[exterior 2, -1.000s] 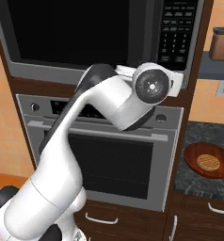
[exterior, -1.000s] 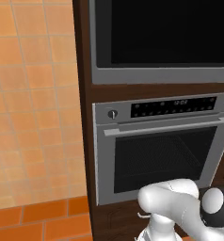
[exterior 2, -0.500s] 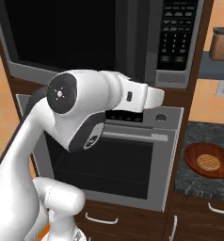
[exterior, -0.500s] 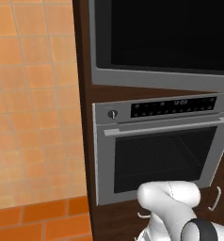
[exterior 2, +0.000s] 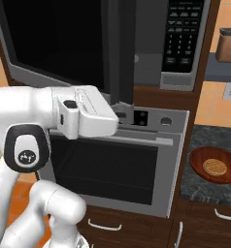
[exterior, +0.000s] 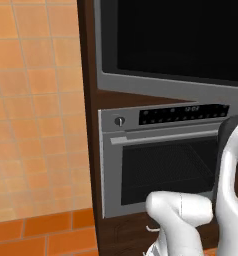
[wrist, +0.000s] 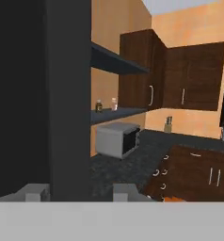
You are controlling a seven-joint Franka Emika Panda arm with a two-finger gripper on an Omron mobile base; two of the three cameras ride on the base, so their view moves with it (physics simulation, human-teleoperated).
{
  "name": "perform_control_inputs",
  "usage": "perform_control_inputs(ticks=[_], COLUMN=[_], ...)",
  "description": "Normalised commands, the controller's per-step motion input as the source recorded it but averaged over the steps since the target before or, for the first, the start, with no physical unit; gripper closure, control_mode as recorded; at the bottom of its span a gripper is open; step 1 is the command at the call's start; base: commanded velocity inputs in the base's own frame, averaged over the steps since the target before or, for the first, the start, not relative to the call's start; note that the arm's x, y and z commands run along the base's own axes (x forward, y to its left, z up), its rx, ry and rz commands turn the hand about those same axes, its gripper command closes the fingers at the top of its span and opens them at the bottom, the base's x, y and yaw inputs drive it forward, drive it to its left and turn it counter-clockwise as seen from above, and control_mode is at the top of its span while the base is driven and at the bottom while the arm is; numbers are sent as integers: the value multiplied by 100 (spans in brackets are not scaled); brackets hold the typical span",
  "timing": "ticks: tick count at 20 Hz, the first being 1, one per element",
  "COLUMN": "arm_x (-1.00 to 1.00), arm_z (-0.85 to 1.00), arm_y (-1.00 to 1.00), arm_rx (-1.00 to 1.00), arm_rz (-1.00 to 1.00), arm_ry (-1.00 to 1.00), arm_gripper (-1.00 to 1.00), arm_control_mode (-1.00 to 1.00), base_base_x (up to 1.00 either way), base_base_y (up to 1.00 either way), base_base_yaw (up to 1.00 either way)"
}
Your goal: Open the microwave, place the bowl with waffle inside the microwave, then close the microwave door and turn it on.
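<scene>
Dark-wood kitchen wall, end effector (wrist: 76, 192) fingers spread astride microwave door (wrist: 67, 94) edge.

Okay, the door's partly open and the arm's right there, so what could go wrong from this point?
1. In the hand view the gripper straddles the edge of the microwave door with a gap on one side, so the edge may slip out as the door swings.
2. The door opens toward the arm, which sits close in front and could block it.
3. The bowl with the waffle lies to the right, so reaching it may mean clearing the open door.
</scene>
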Motion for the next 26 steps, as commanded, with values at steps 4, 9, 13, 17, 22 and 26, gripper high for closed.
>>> perform_control_inputs(ticks=[4, 9, 13, 17, 22, 26], arm_x=[-100, -100, -100, -96, -70, -24], arm_z=[2, 0, 0, 0, -15, -32], arm_y=[11, 19, 30, 66, 95, 79], arm_rx=[-12, -14, -14, -22, -31, -27], arm_rz=[-24, -8, 5, 28, 45, 25], arm_ry=[-46, -51, -23, 0, 7, 31], arm_gripper=[100, 100, 100, 100, -100, -100], arm_control_mode=[-100, -100, -100, -100, -100, -100], base_base_x=[0, 0, 0, 0, 0, 0], base_base_y=[0, 0, 0, 0, 0, 0], base_base_yaw=[0, 0, 0, 0, 0, 0])
